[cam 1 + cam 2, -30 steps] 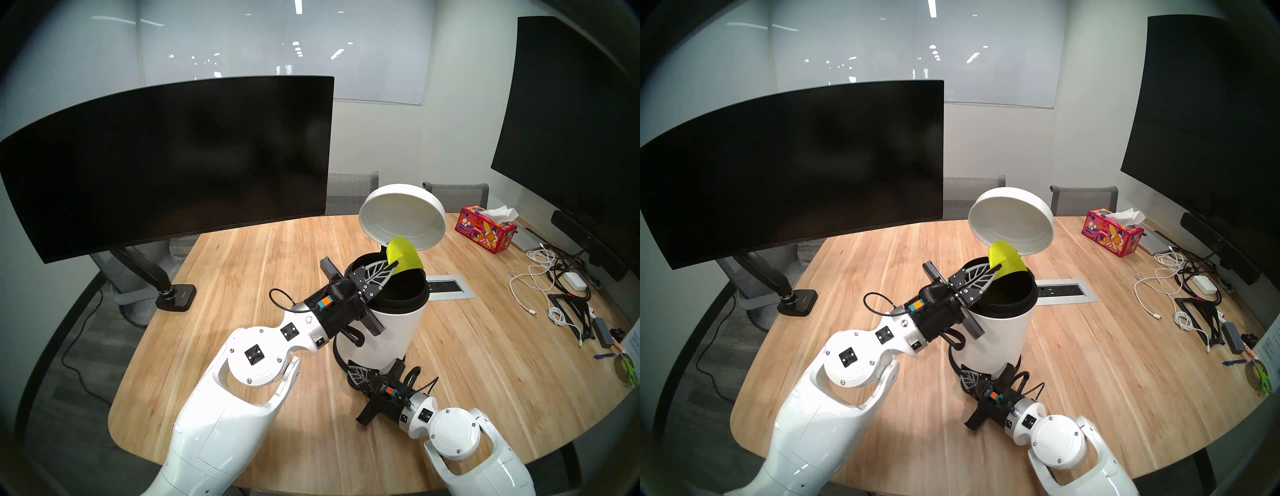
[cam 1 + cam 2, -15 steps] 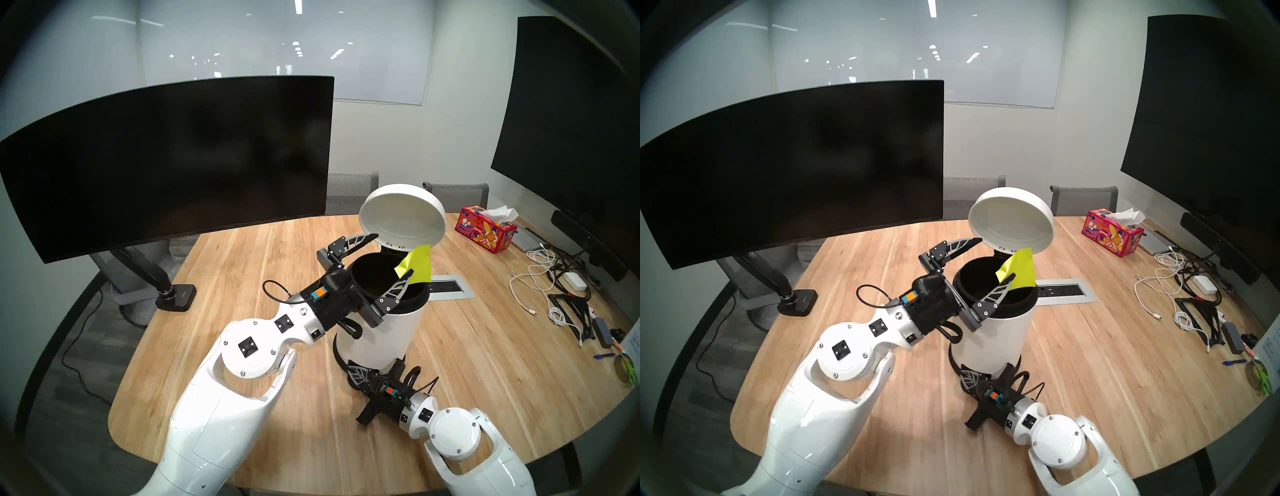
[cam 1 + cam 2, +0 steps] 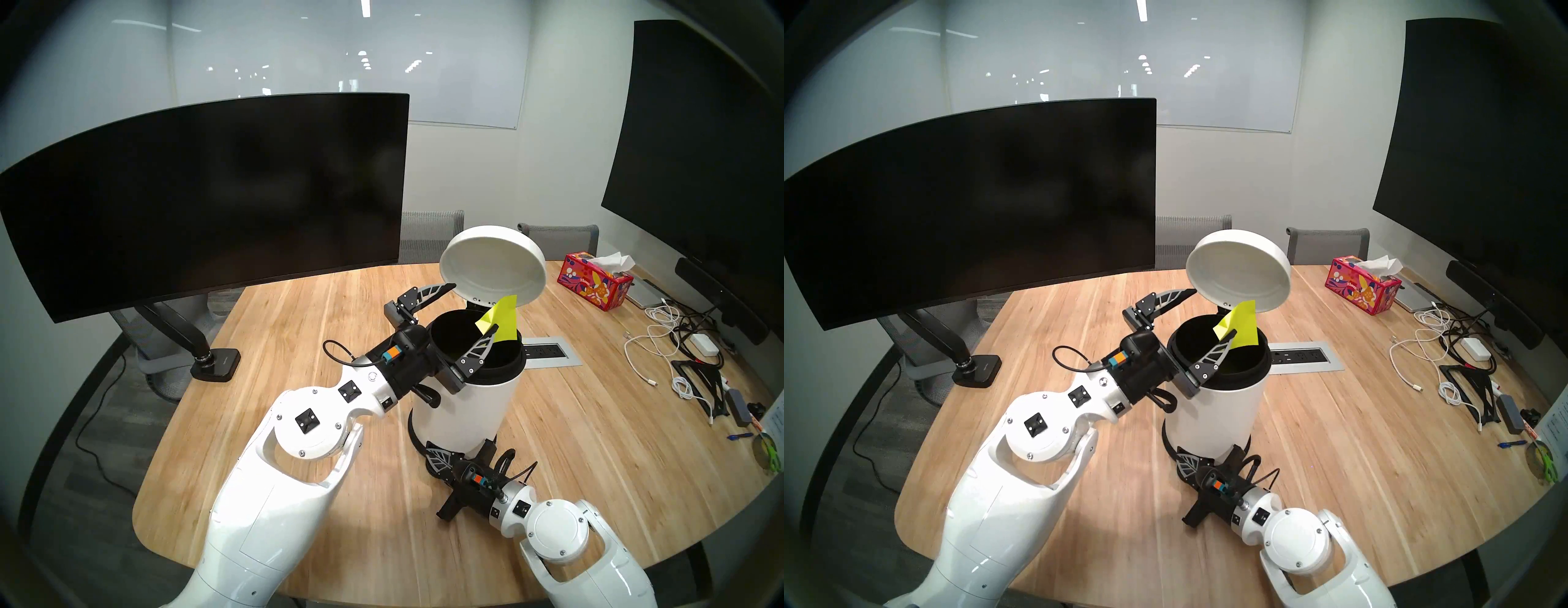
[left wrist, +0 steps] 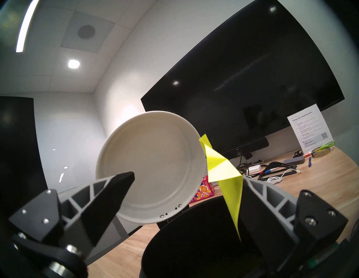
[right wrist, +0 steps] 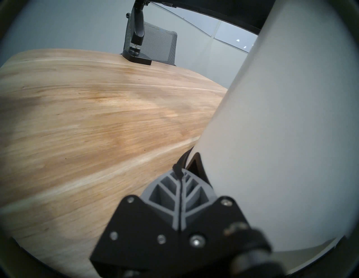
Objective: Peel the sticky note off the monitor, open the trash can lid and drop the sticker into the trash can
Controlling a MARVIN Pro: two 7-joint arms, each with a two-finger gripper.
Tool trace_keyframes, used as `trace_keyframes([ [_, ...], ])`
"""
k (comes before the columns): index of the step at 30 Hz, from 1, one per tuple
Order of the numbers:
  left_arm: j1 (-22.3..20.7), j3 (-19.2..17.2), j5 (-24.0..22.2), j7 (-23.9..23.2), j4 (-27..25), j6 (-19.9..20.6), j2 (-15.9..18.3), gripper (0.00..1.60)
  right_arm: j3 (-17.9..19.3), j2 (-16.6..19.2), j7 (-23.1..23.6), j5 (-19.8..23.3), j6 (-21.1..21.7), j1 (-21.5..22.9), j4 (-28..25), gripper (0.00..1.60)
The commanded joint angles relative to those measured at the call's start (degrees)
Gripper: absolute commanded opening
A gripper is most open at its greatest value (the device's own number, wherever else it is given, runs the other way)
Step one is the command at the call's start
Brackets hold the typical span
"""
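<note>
Your left tool (image 3: 473,308) was spread wide over the trash can (image 3: 466,407), but the sticker (image 3: 502,318) clung to one finger above the hole; the trash can lid (image 3: 492,265) stood up; your right tool (image 3: 439,457) was clenched shut, low beside the can on the bench (image 3: 297,331).

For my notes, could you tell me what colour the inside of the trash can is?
Black: the trash can has a dark inner liner, clearest in the left wrist view.

Even overhead light from a ceiling strip (image 4: 24,27) at 11 o'clock and a round downlight (image 4: 73,63). Soft shadows lie under the arms. Fisheye rims darken; the right wrist view blurs up close.
</note>
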Motion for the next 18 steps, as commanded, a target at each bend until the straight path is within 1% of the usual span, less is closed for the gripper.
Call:
trace_keyframes([
  [1, -0.8, -0.1, 1.2, 0.9, 1.6, -1.6, -0.2, 1.60, -1.0, 0.0, 0.9, -0.1, 1.6, -1.5, 1.9, 0.00],
  [3, -0.4, -0.1, 1.6, 0.6, 1.9, -2.2, 0.6, 1.60, -1.0, 0.1, 0.9, -0.1, 1.6, -1.5, 1.8, 0.00],
  [5, -0.1, -0.6, 1.5, 1.1, 2.0, -2.4, 0.4, 1.60, -1.0, 0.1, 0.9, -0.2, 1.6, -1.4, 1.8, 0.00],
  [8, -0.9, -1.4, 0.6, 1.0, 1.3, -2.5, 0.1, 1.60, -0.9, 0.1, 1.0, -0.1, 1.9, -1.2, 1.6, 0.00],
  [12, -2.2, -2.3, -1.7, 0.5, -1.7, -1.5, -0.9, 1.60, -0.8, 0.1, 0.8, -0.1, 1.6, -1.2, 1.6, 0.00],
  [15, -3.5, -2.4, -2.3, 0.1, -3.4, -1.1, -1.3, 1.60, -0.6, 0.3, 0.8, 0.0, 1.5, -1.2, 1.6, 0.00],
  [18, -4.3, -2.4, -2.7, -0.1, -4.1, 0.2, -1.8, 1.60, -0.5, 0.4, 0.9, 0.0, 1.5, -1.2, 1.5, 0.00],
])
